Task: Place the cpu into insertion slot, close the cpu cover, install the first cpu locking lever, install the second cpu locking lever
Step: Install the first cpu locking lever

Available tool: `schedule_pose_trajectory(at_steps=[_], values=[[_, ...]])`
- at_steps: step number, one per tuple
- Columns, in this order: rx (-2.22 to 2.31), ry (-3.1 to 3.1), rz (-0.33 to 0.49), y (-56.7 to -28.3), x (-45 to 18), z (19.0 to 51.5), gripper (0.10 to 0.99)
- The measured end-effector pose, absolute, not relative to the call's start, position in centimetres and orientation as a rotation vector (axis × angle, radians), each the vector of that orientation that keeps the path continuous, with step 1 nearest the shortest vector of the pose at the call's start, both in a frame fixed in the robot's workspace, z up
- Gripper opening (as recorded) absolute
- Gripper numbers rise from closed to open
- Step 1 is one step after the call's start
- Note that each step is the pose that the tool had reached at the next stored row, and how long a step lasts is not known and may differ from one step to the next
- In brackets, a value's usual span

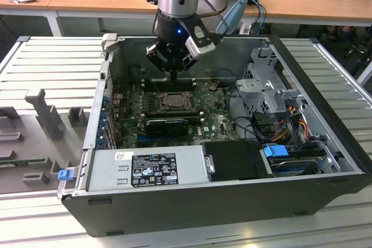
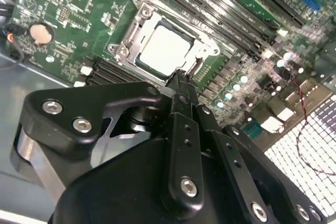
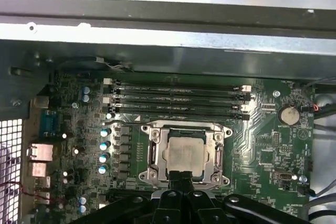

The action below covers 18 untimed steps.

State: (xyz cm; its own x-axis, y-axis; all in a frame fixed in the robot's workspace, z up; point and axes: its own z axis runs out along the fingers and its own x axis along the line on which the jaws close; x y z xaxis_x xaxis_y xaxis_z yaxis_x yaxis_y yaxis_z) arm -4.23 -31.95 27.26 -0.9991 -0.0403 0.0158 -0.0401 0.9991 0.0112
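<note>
In the exterior view, the open case (image 1: 99,137) lies on the ribbed grey surface (image 1: 52,62). Inside it we see the green board (image 1: 215,123). On the board is the slot (image 1: 150,105), with the cpu (image 1: 172,101) sitting in it. The tool (image 1: 174,78) hangs over the board close to the slot. Further to the exterior view's right stands the metal drive cage (image 1: 267,85).

In both wrist views the cpu (image 3: 184,153) (image 2: 163,51) lies flat in the slot. The cover (image 3: 153,153) (image 2: 131,32) is down over it, so its frame goes around the pale face. The long memory slots (image 3: 178,98) run just beside the cover. The tool (image 3: 181,179) (image 2: 181,77) has its two fingers pressed together, and we see nothing between them. Its tips are in the air above the cover, and they do not touch it.
</note>
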Motion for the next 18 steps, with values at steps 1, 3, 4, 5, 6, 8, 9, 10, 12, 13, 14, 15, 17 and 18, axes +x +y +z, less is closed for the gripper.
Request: schedule_pose_trajectory(at_steps=[1,3,4,5,6,8,9,10,12,13,14,15,17,18], values=[[0.062,-3.125,-0.017,-31.9,-4.5,27.2,0.106],[0.06,-3.125,-0.017,-31.9,-5.4,27.0,0.106],[0.06,-3.125,-0.019,-31.9,-6.1,27.0,0.106],[0.059,-3.125,-0.021,-31.9,-6.5,26.9,0.106],[0.06,-3.125,-0.022,-31.9,-7.0,26.9,0.106],[0.06,-3.125,-0.024,-31.9,-8.6,26.8,0.106],[0.06,-3.125,-0.024,-31.8,-9.0,26.8,0.106],[0.06,-3.125,-0.025,-31.8,-9.3,26.7,0.106],[0.059,-3.125,-0.025,-31.6,-9.9,26.7,0.106],[0.06,-3.125,-0.025,-31.5,-10.2,26.7,0.106],[0.06,-3.125,-0.025,-31.3,-10.4,26.7,0.106],[0.06,-3.125,-0.025,-31.3,-10.5,26.7,0.106],[0.06,-3.125,-0.025,-31.0,-10.8,26.6,0.106],[0.06,-3.125,-0.025,-30.7,-10.8,26.5,0.106]])
